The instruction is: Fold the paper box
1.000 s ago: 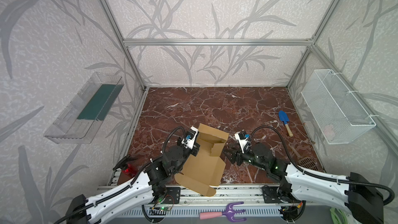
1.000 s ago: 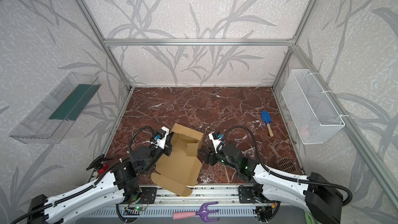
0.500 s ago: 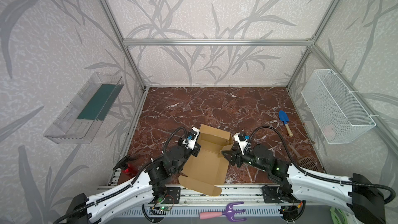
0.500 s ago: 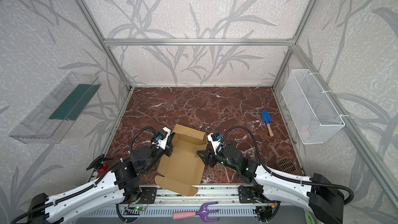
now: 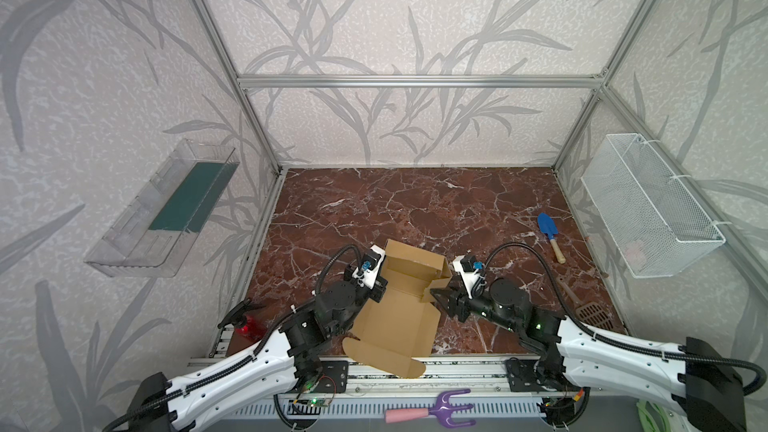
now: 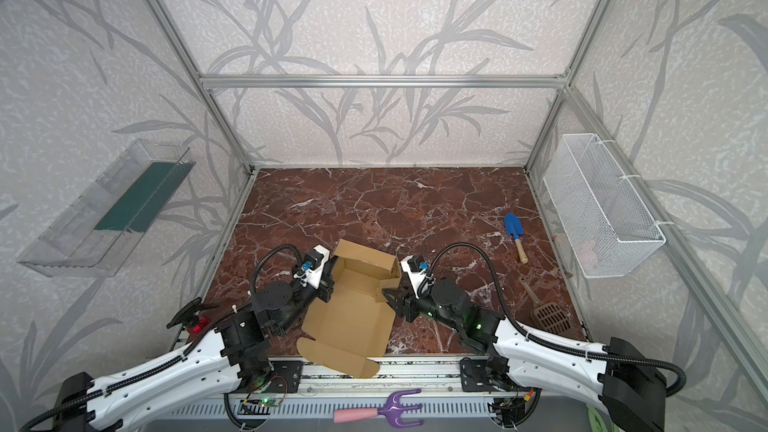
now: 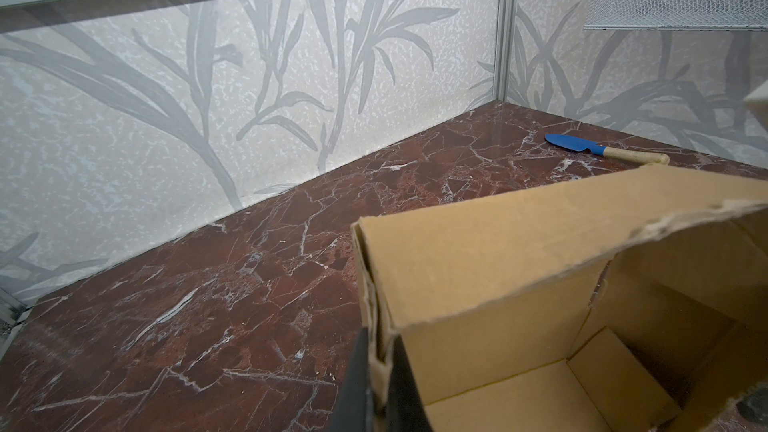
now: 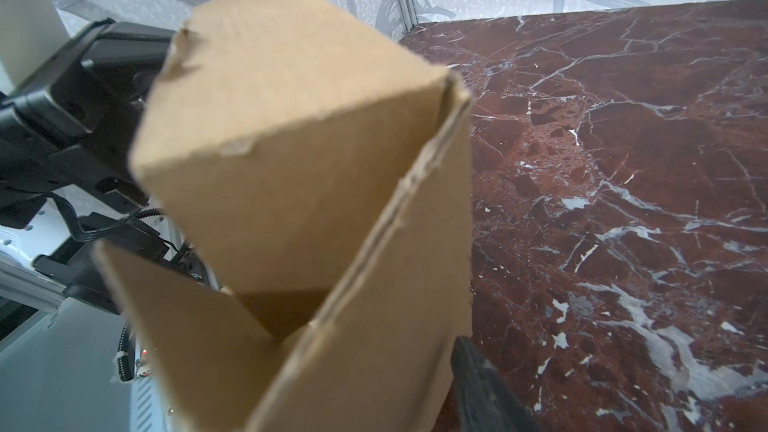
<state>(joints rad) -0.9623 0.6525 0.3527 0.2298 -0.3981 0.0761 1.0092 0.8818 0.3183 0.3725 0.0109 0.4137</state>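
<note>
At the marble tabletop's (image 5: 415,209) near edge your paper box (image 5: 399,317) lies half-formed, its lid panel overhanging the front rail (image 5: 461,367). Judge it light, stiff across panels and weak at creases, so hold the walls beside folds. Your left gripper (image 7: 379,367) is clamped on the left wall. Your right gripper (image 5: 438,303) straddles the right flap, jaws part-open. The blue trowel (image 5: 547,231) lies well apart.

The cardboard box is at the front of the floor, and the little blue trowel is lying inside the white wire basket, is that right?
Not quite. The blue trowel lies on the marble floor, outside and apart from the white wire basket that hangs on the wall. Both top views show this. The cardboard box is at the front of the floor, as you say.
</note>
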